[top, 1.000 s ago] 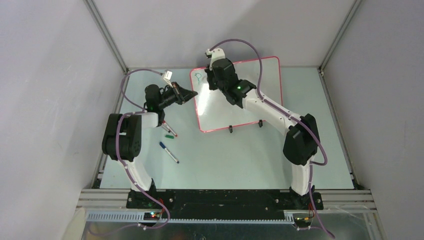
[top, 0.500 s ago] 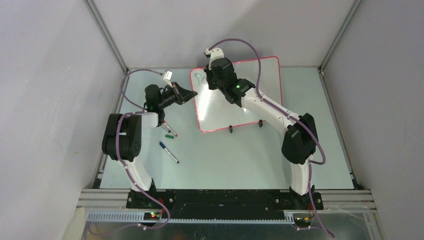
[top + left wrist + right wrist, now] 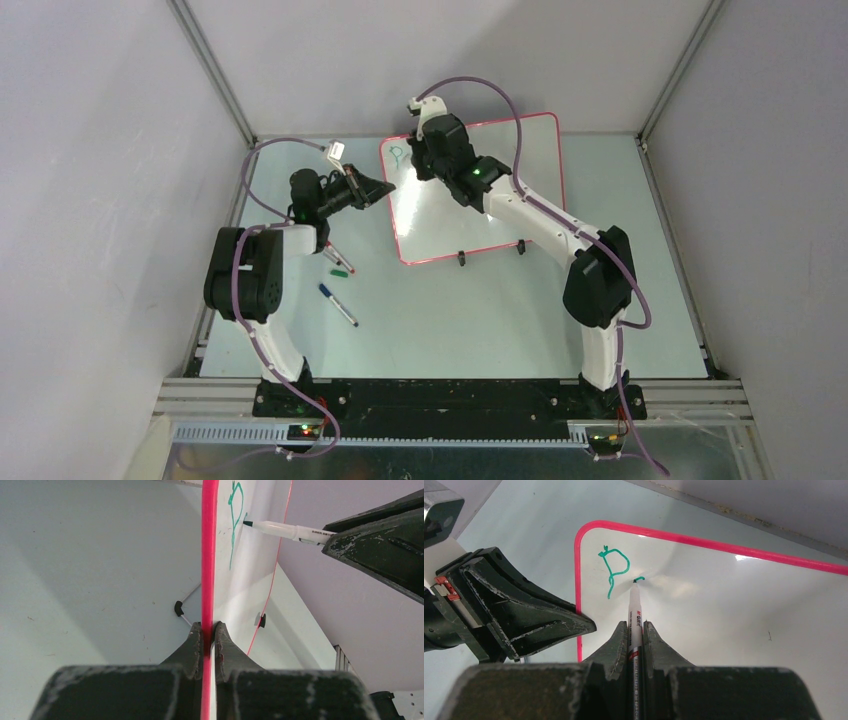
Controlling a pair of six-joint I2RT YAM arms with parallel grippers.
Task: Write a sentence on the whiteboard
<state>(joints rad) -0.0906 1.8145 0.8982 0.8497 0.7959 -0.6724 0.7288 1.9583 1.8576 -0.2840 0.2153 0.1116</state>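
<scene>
The whiteboard (image 3: 490,205) stands tilted at the back of the table, white with a red-pink rim (image 3: 578,595) and two black feet. The sentence (image 3: 613,570) is a green "P" plus a short fresh stroke near the top left corner; it also shows in the left wrist view (image 3: 234,525). My left gripper (image 3: 208,630) is shut on the board's left rim (image 3: 208,555), also seen from above (image 3: 383,188). My right gripper (image 3: 634,627) is shut on a white marker (image 3: 634,610), whose tip touches the board right of the "P"; the marker (image 3: 287,530) shows in the left wrist view too.
Loose markers lie on the table left of the board: a red-ended one (image 3: 338,264) and a blue-capped one (image 3: 338,305), with a loose green cap. The enclosure's walls and metal frame posts stand close behind the board.
The right gripper has shifted slightly left along the board's top, and a short green stroke has appeared right of the "P". The left gripper has stayed clamped on the rim.
</scene>
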